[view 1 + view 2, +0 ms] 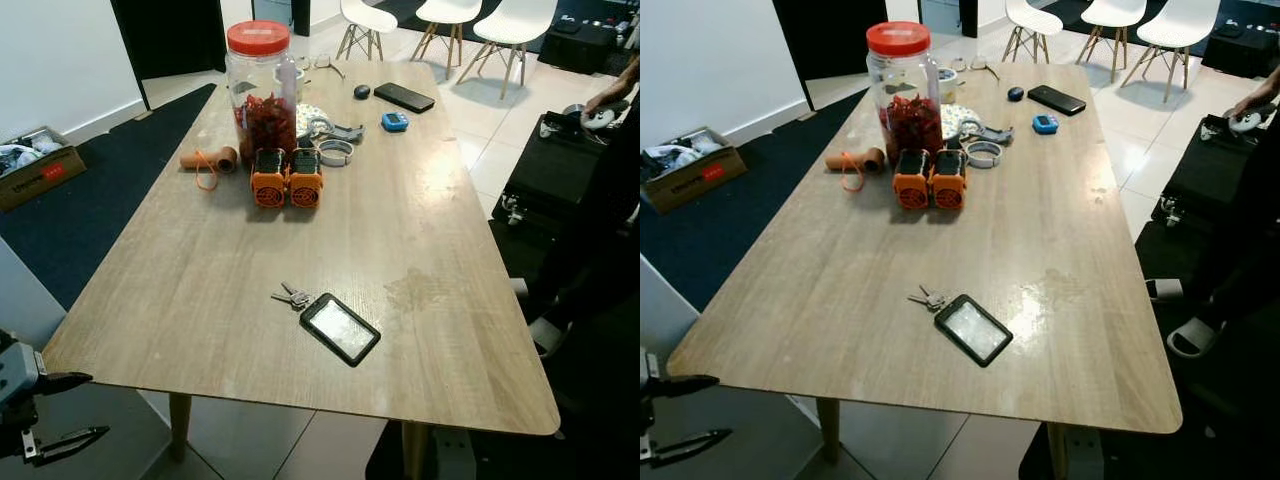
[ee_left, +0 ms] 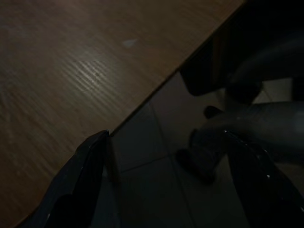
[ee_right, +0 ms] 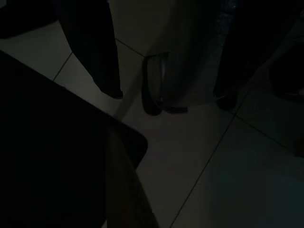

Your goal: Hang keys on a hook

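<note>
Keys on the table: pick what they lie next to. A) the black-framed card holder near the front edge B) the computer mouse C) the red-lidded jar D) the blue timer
A: the keys lie on the table right beside the black-framed card holder, far from the red-lidded jar.

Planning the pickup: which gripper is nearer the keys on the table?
Left. The left gripper hangs open beside the table's near left corner, off from the keys. The right gripper hangs over floor tiles, its distance unclear.

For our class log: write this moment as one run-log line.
keys: on table, beside card holder | left gripper: open, beside table corner | hook: none seen
</note>
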Available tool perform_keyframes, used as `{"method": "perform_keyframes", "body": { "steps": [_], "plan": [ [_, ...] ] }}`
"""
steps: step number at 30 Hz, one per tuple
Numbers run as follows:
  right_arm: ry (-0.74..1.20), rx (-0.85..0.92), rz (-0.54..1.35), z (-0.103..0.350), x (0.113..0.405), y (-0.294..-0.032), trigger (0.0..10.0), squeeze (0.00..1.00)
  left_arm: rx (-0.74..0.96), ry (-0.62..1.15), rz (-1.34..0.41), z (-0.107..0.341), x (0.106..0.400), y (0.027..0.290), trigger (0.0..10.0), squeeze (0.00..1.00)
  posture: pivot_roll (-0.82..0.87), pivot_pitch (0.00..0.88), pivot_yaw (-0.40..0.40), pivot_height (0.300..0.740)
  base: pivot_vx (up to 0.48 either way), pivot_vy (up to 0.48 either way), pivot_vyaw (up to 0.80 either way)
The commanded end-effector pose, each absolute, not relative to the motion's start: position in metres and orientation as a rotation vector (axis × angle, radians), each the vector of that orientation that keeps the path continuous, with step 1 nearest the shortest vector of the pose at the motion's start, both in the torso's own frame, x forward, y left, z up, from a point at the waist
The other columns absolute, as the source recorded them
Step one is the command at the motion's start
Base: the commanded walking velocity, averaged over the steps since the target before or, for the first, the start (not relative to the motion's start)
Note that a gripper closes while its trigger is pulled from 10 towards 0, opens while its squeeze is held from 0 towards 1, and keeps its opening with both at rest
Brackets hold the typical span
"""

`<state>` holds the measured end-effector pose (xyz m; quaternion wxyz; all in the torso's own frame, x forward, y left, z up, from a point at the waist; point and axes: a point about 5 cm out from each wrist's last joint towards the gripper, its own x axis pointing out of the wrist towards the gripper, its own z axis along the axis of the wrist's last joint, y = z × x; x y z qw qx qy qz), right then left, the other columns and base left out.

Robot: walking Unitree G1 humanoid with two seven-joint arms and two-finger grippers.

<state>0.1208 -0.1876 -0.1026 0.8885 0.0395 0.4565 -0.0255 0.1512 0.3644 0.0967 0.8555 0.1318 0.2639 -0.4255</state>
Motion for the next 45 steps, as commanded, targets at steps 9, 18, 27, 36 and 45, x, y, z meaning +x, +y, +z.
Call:
{"method": "perform_keyframes", "body": {
  "steps": [9, 18, 27, 36, 45],
  "plan": [
    [0.973, 0.082, -0.046, -0.104, 0.119, -0.186, 10.0, 0.0, 0.141, 0.384, -0.919, 0.135, 0.169, 0.343, 10.0, 0.0, 0.1, 0.027, -0.011, 0.74, 0.0, 0.0, 0.0],
    [0.971, 0.08, -0.045, -0.104, 0.119, -0.188, 10.0, 0.0, 0.031, 0.296, -1.006, 0.153, 0.18, 0.307, 10.0, 0.0, 0.1, 0.031, -0.011, 0.74, 0.0, 0.0, 0.0],
    [0.971, 0.082, -0.041, -0.104, 0.119, -0.187, 10.0, 0.0, 0.075, 0.219, -0.9, 0.146, 0.209, 0.253, 10.0, 0.0, 0.1, 0.034, -0.012, 0.74, 0.0, 0.0, 0.0],
    [0.965, 0.08, -0.041, -0.103, 0.121, -0.188, 10.0, 0.0, 0.141, 0.172, -0.649, 0.131, 0.247, 0.228, 10.0, 0.0, 0.09, 0.03, -0.015, 0.74, 0.0, 0.0, 0.0],
    [0.959, 0.076, -0.042, -0.102, 0.124, -0.189, 10.0, 0.0, 0.113, 0.18, -0.59, 0.116, 0.267, 0.188, 10.0, 0.0, 0.09, 0.026, -0.015, 0.74, 0.0, 0.0, 0.0]
  ]
}}
